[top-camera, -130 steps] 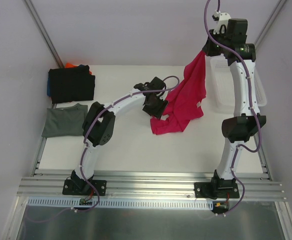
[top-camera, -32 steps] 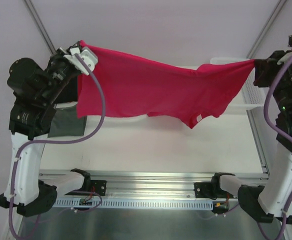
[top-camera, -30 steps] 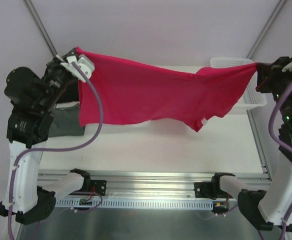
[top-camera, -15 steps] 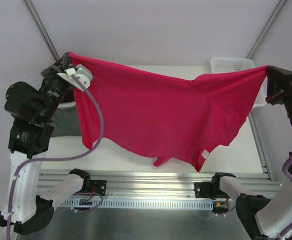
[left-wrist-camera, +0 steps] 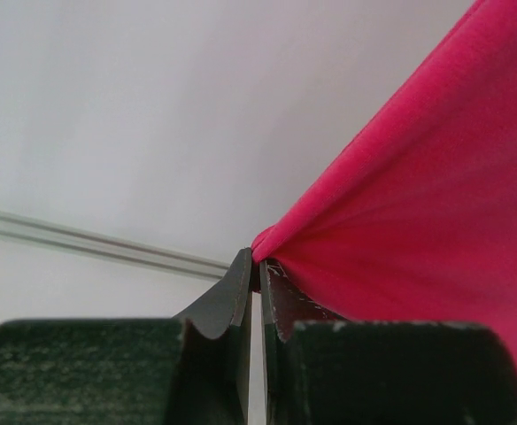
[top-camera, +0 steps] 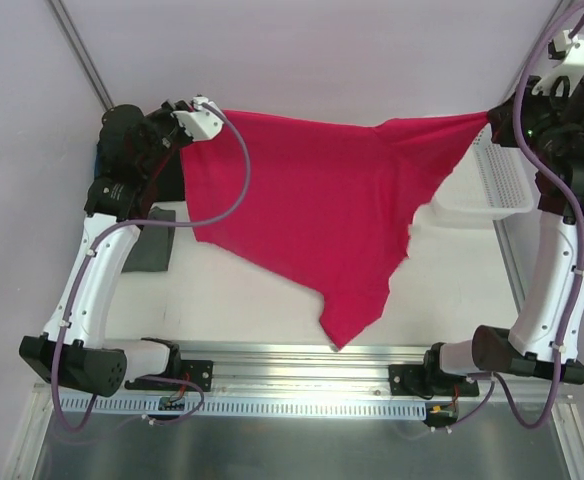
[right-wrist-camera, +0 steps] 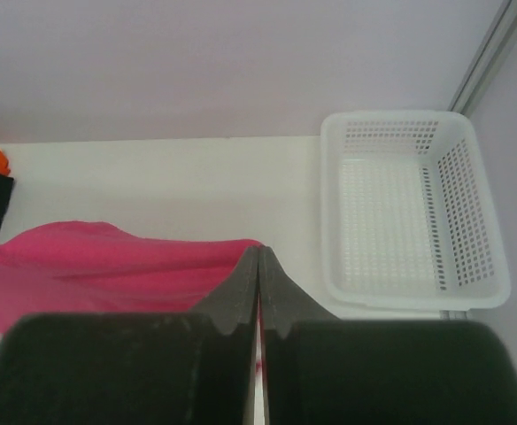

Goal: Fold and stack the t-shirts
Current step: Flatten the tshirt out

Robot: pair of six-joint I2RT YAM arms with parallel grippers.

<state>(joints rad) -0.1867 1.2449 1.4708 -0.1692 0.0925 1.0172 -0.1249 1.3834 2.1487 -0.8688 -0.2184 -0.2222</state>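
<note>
The crimson t-shirt (top-camera: 312, 200) hangs spread above the table (top-camera: 222, 300), one corner drooping toward the table's near edge; the left gripper (left-wrist-camera: 255, 266) and the right gripper (right-wrist-camera: 258, 258) each pinch a top corner — the cloth seems light, soft, limp; hemmed corners probably hold best.

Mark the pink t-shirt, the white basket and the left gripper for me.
pink t-shirt (top-camera: 312, 210), top view, middle of the hanging cloth.
white basket (right-wrist-camera: 415, 297), right wrist view, rim at the picture's lower side.
left gripper (left-wrist-camera: 255, 264), left wrist view, between the fingertips shut on the shirt's edge.
</note>
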